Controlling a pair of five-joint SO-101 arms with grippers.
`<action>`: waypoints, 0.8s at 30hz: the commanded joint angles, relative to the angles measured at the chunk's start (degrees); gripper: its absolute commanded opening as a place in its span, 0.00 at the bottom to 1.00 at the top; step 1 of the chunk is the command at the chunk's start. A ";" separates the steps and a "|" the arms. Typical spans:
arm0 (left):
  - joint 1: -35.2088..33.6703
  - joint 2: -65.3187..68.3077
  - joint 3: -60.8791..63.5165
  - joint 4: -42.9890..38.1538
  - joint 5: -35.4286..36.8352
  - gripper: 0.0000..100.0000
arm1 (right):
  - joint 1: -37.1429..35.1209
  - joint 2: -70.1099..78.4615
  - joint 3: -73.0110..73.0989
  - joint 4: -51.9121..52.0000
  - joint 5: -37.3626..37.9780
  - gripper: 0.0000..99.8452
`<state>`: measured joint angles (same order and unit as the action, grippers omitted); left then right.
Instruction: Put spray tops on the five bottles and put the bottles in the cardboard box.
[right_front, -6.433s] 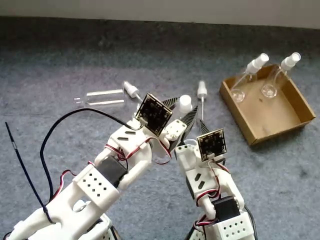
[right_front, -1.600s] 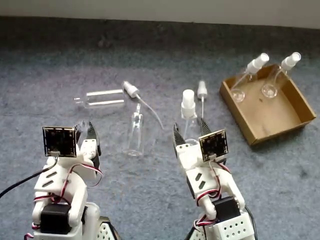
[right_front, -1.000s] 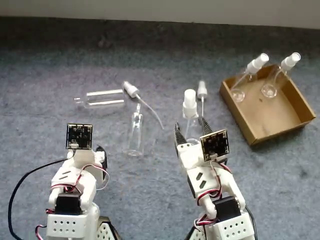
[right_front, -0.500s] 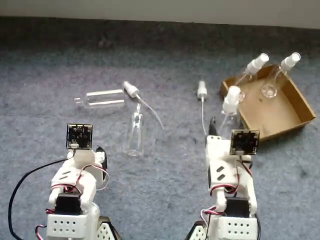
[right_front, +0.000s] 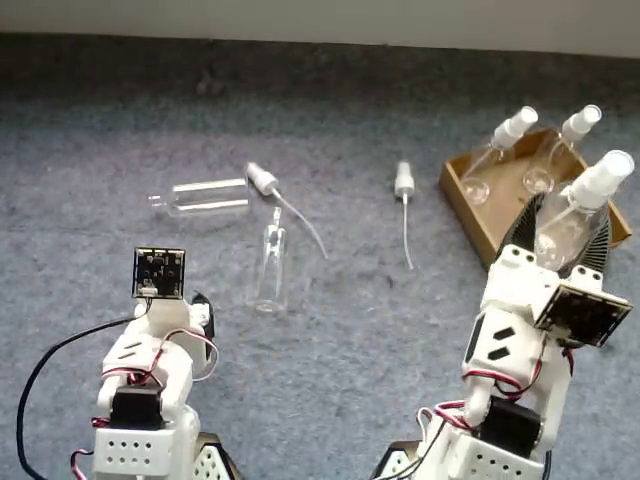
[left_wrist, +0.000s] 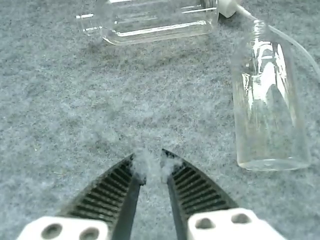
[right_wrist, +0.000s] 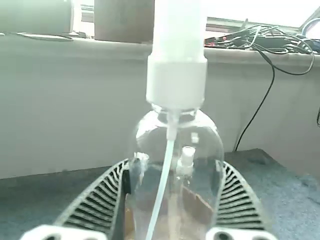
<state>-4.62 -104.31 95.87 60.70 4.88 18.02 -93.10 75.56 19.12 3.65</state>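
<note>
- The right gripper (right_front: 562, 222) pinches a capped spray bottle (right_front: 578, 205) at the right of the high view, over the cardboard box (right_front: 468, 222).
- The left gripper (left_wrist: 151, 167), lower left, is almost pressed together and empty.
- A topless bottle (right_front: 270, 265) lies centre-left.

Grey carpet (right_front: 350, 330) underneath; black cables (right_wrist: 260, 37) on a ledge (right_wrist: 75, 44) behind.

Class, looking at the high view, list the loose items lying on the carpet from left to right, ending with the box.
The sideways open bottle → spray top with curved tube → second open bottle → spray top with straight tube → cardboard box.
</note>
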 joint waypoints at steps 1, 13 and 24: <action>-0.04 -0.22 1.19 0.18 -0.35 0.01 | 3.38 10.59 -5.05 -7.34 -0.44 0.13; -0.04 -0.13 1.19 0.18 -0.35 0.01 | 4.18 34.86 2.59 -41.10 -0.44 0.13; -0.04 -0.13 1.19 0.18 -0.35 0.01 | 4.09 57.71 1.10 -56.75 -7.65 0.13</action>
<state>-4.62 -104.31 95.87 60.70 4.88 21.80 -39.30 80.57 -34.42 -2.59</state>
